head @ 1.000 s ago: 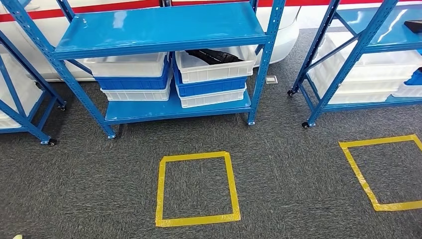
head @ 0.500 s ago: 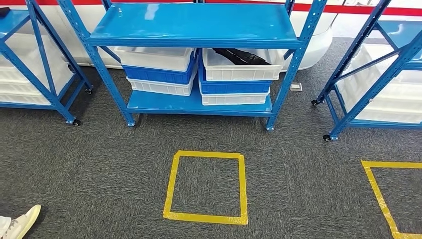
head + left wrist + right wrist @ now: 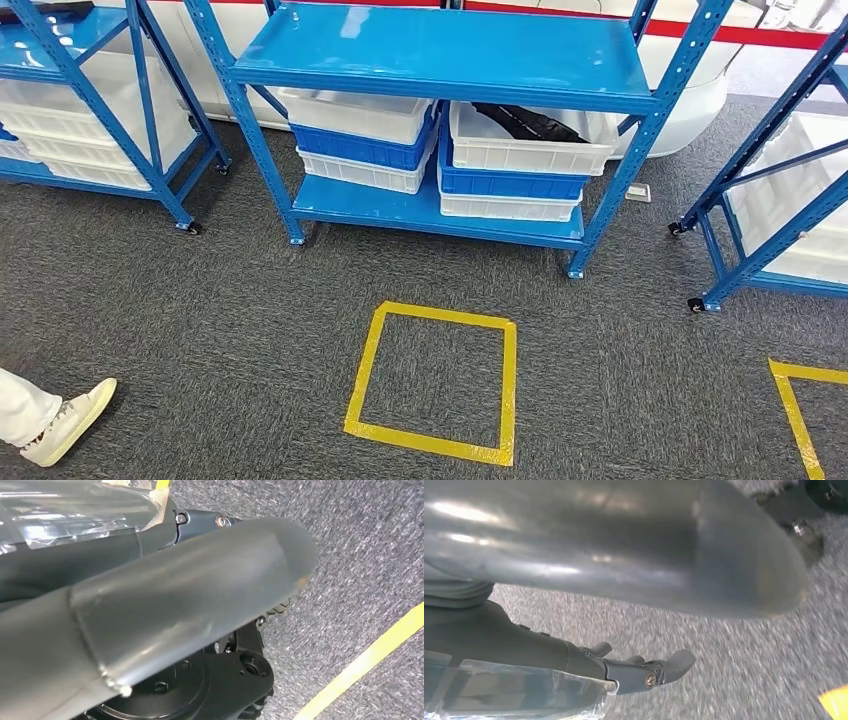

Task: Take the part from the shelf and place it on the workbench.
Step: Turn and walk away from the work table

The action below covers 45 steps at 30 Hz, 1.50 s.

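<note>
A long black part (image 3: 530, 122) lies in the top white bin (image 3: 525, 155) on the right side of the blue shelf unit's (image 3: 440, 50) lower level, in the head view. My left hand (image 3: 165, 610) hangs over grey carpet, its thick thumb stretched out and nothing in it. My right hand (image 3: 624, 580) also hangs over the carpet; its dark fingers (image 3: 659, 672) reach out straight and apart from the thumb, holding nothing. Both hands are far from the shelf.
Stacked white and blue bins (image 3: 360, 150) fill the shelf's lower left. More blue shelf units stand at the left (image 3: 90, 120) and right (image 3: 780, 230). A yellow tape square (image 3: 433, 440) marks the carpet ahead, another (image 3: 795, 420) at the right. A person's shoe (image 3: 70, 420) is at lower left.
The whole picture has shifted: the camera has turned, so the shelf and tape square sit further right in the frame. A person's shoe and trouser leg now show more fully at lower left.
</note>
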Available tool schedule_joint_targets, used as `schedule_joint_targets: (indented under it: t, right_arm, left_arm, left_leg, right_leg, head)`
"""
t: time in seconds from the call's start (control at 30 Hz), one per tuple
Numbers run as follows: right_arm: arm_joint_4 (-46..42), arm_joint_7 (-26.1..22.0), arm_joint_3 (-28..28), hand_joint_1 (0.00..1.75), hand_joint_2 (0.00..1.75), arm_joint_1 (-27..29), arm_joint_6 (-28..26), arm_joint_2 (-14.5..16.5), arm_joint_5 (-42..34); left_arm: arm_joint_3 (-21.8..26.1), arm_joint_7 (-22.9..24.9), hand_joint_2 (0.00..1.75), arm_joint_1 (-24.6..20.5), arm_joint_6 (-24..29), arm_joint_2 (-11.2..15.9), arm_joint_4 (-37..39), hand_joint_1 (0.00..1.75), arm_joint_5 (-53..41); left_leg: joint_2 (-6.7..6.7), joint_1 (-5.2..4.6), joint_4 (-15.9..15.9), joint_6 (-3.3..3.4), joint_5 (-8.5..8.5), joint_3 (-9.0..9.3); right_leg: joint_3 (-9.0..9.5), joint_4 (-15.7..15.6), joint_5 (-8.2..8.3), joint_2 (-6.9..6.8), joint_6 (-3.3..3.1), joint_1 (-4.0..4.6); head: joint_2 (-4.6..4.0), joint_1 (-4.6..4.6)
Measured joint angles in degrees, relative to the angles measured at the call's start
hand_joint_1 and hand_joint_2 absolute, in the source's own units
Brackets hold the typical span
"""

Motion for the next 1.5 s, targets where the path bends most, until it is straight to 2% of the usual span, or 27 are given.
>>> schedule_joint_targets:
  t: [0.07, 0.13, 0.2, 0.27, 0.33, 0.4, 0.43, 0.53, 0.6, 0.63, 0.73, 0.8, 0.83, 0.87, 0.9, 0.93, 0.97, 1.0, 1.07, 1.1, 1.17, 1.23, 1.3, 1.33, 1.37, 1.47, 1.5]
  right_arm:
    - [-0.01, -0.01, -0.12, 0.0, 0.0, 0.05, -0.07, 0.04, 0.02]
    - [-0.01, -0.01, -0.31, 0.0, 0.0, 0.11, -0.14, 0.02, 0.07]
    - [0.0, 0.01, -0.46, 0.0, 0.0, 0.25, -0.17, -0.03, 0.13]
    - [0.0, 0.05, -0.55, 0.0, 0.0, 0.42, -0.18, -0.05, 0.14]
    - [0.0, 0.07, -0.66, 0.0, 0.0, 0.57, -0.21, -0.03, 0.14]
    - [0.0, 0.08, -0.76, 0.0, 0.0, 0.63, -0.23, 0.09, 0.14]
    - [0.0, 0.08, -0.81, 0.0, 0.0, 0.63, -0.24, 0.16, 0.14]
    - [0.0, 0.09, -0.98, 0.0, 0.0, 0.59, -0.4, 0.19, 0.14]
    - [-0.01, 0.09, -1.13, 0.0, 0.0, 0.6, -0.56, 0.2, 0.14]
    - [-0.02, 0.08, -1.21, 0.0, 0.0, 0.59, -0.62, 0.24, 0.14]
    - [-0.01, 0.07, -1.42, 0.0, 0.0, 0.76, -0.67, 0.2, 0.18]
    - [0.0, 0.08, -1.49, 0.0, 0.0, 1.12, -0.67, 0.09, 0.27]
    - [0.0, 0.08, -1.5, 0.0, 0.0, 1.3, -0.67, 0.04, 0.32]
    - [0.01, 0.08, -1.51, 0.0, 0.0, 1.45, -0.67, 0.01, 0.33]
    - [0.05, 0.08, -1.51, 0.0, 0.0, 1.61, -0.67, -0.01, 0.34]
    - [0.1, 0.08, -1.52, 0.0, 0.0, 1.69, -0.67, -0.01, 0.34]
    - [0.14, 0.08, -1.54, 0.0, 0.0, 1.73, -0.66, -0.02, 0.34]
    - [0.16, 0.08, -1.55, 0.0, 0.0, 1.74, -0.66, -0.01, 0.36]
    - [0.12, 0.06, -1.57, 0.0, 0.0, 1.65, -0.66, -0.03, 0.4]
    - [0.1, 0.06, -1.58, 0.0, 0.0, 1.62, -0.66, -0.04, 0.43]
    - [0.07, 0.05, -1.64, 0.0, 0.0, 1.54, -0.67, -0.08, 0.46]
    - [0.07, 0.05, -1.74, 0.0, 0.0, 1.49, -0.67, -0.11, 0.48]
    - [0.07, 0.05, -1.82, 0.0, 0.0, 1.63, -0.66, -0.11, 0.49]
    - [0.07, 0.05, -1.85, 0.0, 0.0, 1.72, -0.66, -0.1, 0.49]
    - [0.07, 0.04, -1.86, 0.0, 0.0, 1.78, -0.66, -0.08, 0.49]
    - [0.08, -0.02, -1.9, 0.0, 0.0, 1.75, -0.66, 0.02, 0.49]
    - [0.08, -0.03, -1.92, 0.0, 0.0, 1.68, -0.66, 0.02, 0.5]
  left_arm:
    - [0.15, -0.2, 0.0, -0.02, -0.4, 0.07, -0.01, 0.0, -0.24]
    - [0.22, -0.37, 0.0, -0.08, -0.62, 0.17, 0.0, 0.0, -0.45]
    - [0.33, -0.49, 0.0, -0.11, -0.75, 0.21, 0.01, 0.0, -0.59]
    - [0.43, -0.57, 0.0, -0.08, -0.84, 0.22, 0.03, 0.0, -0.81]
    - [0.46, -0.63, 0.0, -0.07, -0.87, 0.26, 0.05, 0.0, -1.02]
    - [0.49, -0.67, 0.0, -0.1, -0.89, 0.4, 0.05, 0.0, -1.09]
    - [0.5, -0.7, 0.0, -0.14, -0.91, 0.48, 0.05, 0.0, -1.11]
    - [0.52, -0.77, 0.0, -0.28, -0.97, 0.56, 0.07, 0.0, -1.15]
    - [0.54, -0.79, 0.0, -0.25, -0.97, 0.56, 0.1, 0.0, -1.18]
    - [0.55, -0.8, 0.0, -0.26, -0.97, 0.58, 0.11, 0.0, -1.2]
    - [0.7, -0.81, 0.0, -0.42, -1.02, 0.62, 0.13, 0.0, -1.37]
    - [0.91, -0.81, 0.0, -0.38, -1.07, 0.6, 0.2, 0.0, -1.54]
    - [0.99, -0.81, 0.0, -0.33, -1.09, 0.57, 0.23, 0.0, -1.58]
    - [1.04, -0.81, 0.0, -0.29, -1.09, 0.55, 0.27, 0.0, -1.6]
    - [1.08, -0.81, 0.0, -0.24, -1.09, 0.55, 0.31, 0.0, -1.61]
    - [1.11, -0.81, 0.0, -0.21, -1.09, 0.56, 0.33, 0.0, -1.61]
    - [1.15, -0.81, 0.0, -0.22, -1.09, 0.58, 0.35, 0.0, -1.62]
    - [1.19, -0.81, 0.0, -0.24, -1.09, 0.6, 0.38, 0.0, -1.62]
    - [1.19, -0.81, 0.0, -0.41, -1.1, 0.6, 0.38, 0.0, -1.63]
    - [1.19, -0.82, 0.0, -0.49, -1.11, 0.6, 0.38, 0.0, -1.63]
    - [1.19, -0.83, 0.0, -0.64, -1.13, 0.62, 0.38, 0.0, -1.65]
    - [1.18, -0.84, 0.0, -0.61, -1.14, 0.6, 0.39, 0.0, -1.69]
    - [1.18, -0.84, 0.0, -0.49, -1.15, 0.61, 0.41, 0.0, -1.78]
    - [1.17, -0.84, 0.0, -0.45, -1.15, 0.62, 0.42, 0.0, -1.86]
    - [1.18, -0.84, 0.0, -0.42, -1.15, 0.65, 0.43, 0.0, -1.96]
    - [1.2, -0.82, 0.0, -0.32, -1.17, 0.74, 0.46, 0.0, -2.23]
    - [1.2, -0.81, 0.0, -0.33, -1.19, 0.74, 0.48, 0.0, -2.27]
  left_leg:
    - [0.07, 0.29, 0.15, -0.59, -0.46, 0.11]
    - [0.51, 0.49, 3.54, -1.14, -2.37, -1.23]
    - [1.01, 0.63, 10.87, -1.63, -5.74, -5.02]
    - [1.2, 0.71, 16.32, -1.72, -6.93, -8.59]
    - [1.25, 0.6, 13.68, -1.12, -3.62, -8.3]
    - [1.39, 0.15, 6.03, 0.12, 0.8, -5.14]
    - [1.51, -0.16, 3.29, 0.63, 1.75, -3.87]
    - [1.51, -0.75, 0.87, 1.65, 1.19, -2.39]
    - [1.32, -0.54, -0.15, 2.27, 0.94, -0.97]
    - [1.23, -0.41, -0.54, 2.55, 0.79, -0.18]
    - [0.93, -0.28, -0.94, 2.91, -0.41, 1.4]
    - [0.63, -0.17, -0.93, 2.68, -1.62, 2.8]
    - [0.51, -0.07, -0.93, 2.49, -2.28, 3.69]
    - [0.44, 0.02, -0.93, 2.23, -3.04, 4.59]
    - [0.38, 0.07, -0.88, 1.92, -3.82, 5.38]
    - [0.33, 0.05, -0.87, 1.56, -4.63, 6.06]
    - [0.32, 0.01, -0.93, 1.15, -5.38, 6.51]
    - [0.33, -0.03, -0.86, 0.77, -5.82, 7.01]
    - [0.45, 0.04, 0.0, 0.16, -5.84, 7.32]
    - [0.57, 0.11, 1.72, -0.09, -5.32, 6.77]
    - [0.89, 0.31, 7.72, -0.61, -4.92, 3.01]
    - [1.07, 0.51, 13.81, -1.13, -7.32, -2.07]
    - [1.11, 0.68, 15.4, -1.43, -10.35, -5.65]
    - [1.15, 0.73, 13.99, -1.45, -10.37, -6.35]
    - [1.23, 0.76, 11.34, -1.36, -8.82, -6.41]
    - [1.57, 0.48, 3.64, -0.67, 0.17, -5.09]
    - [1.57, 0.32, 2.74, -0.35, 1.58, -4.72]
  right_leg:
    - [0.43, -0.09, -0.06, 0.0, -1.19, -0.01]
    - [1.1, -0.18, -0.05, -0.02, -1.95, -0.23]
    - [1.5, -0.18, -0.35, -0.11, -2.46, -0.09]
    - [1.98, -0.17, -0.86, -0.16, -2.74, 0.19]
    - [2.92, -0.18, -1.63, -0.12, -2.77, 0.46]
    - [3.79, -0.29, -2.6, -0.11, -2.6, 0.68]
    - [4.12, -0.45, -3.06, -0.11, -2.37, 0.76]
    - [5.6, -0.91, -3.34, -0.25, -1.22, 0.93]
    - [5.71, 0.66, -3.32, -0.27, -0.81, 0.91]
    - [4.52, 2.78, -3.56, -0.23, -0.72, 0.83]
    - [-3.15, 13.27, -6.39, -0.12, -0.44, 0.61]
    - [-6.59, 15.31, -7.85, -0.12, 0.0, 0.4]
    - [-6.96, 13.63, -7.19, -0.12, 0.53, 0.24]
    - [-6.57, 10.23, -5.13, -0.14, 1.26, 0.05]
    - [-6.0, 6.56, -2.06, -0.23, 1.99, -0.12]
    - [-5.42, 3.55, 0.46, -0.41, 2.03, -0.22]
    - [-4.84, 1.54, 2.45, -0.52, 1.7, -0.13]
    - [-4.53, 0.89, 3.29, -0.57, 0.93, -0.02]
    - [-3.46, 0.66, 2.87, -0.35, -0.67, 0.06]
    - [-2.87, 0.5, 2.57, -0.27, -1.24, -0.1]
    - [-1.48, 0.29, 1.61, -0.21, -2.15, -0.3]
    - [-0.17, 0.25, 0.35, -0.15, -2.58, -0.28]
    - [1.47, 0.25, -1.07, 0.01, -2.53, -0.29]
    - [2.45, 0.23, -1.83, 0.1, -2.43, -0.32]
    - [3.4, 0.21, -2.63, 0.15, -2.29, -0.36]
    - [5.6, -0.15, -4.95, 0.25, -1.39, -0.21]
    - [6.49, -0.37, -5.35, 0.25, -0.89, -0.09]
  head:
    - [0.0, -0.11]
    - [0.0, -0.46]
    - [0.0, -0.81]
    - [0.0, -0.85]
    - [0.0, -0.86]
    - [0.0, -0.82]
    - [0.0, -0.79]
    - [0.0, -0.78]
    - [-0.01, -0.71]
    - [-0.01, -0.62]
    - [0.0, -0.49]
    - [0.0, -0.48]
    - [0.0, -0.48]
    - [0.0, -0.45]
    - [0.0, -0.31]
    - [0.0, -0.17]
    - [0.0, -0.1]
    - [0.0, -0.05]
    - [0.0, -0.21]
    - [0.0, -0.25]
    - [0.0, -0.42]
    - [0.0, -0.54]
    - [0.0, -0.54]
    - [0.0, -0.56]
    - [0.0, -0.56]
    - [0.0, -0.61]
    - [0.0, -0.65]
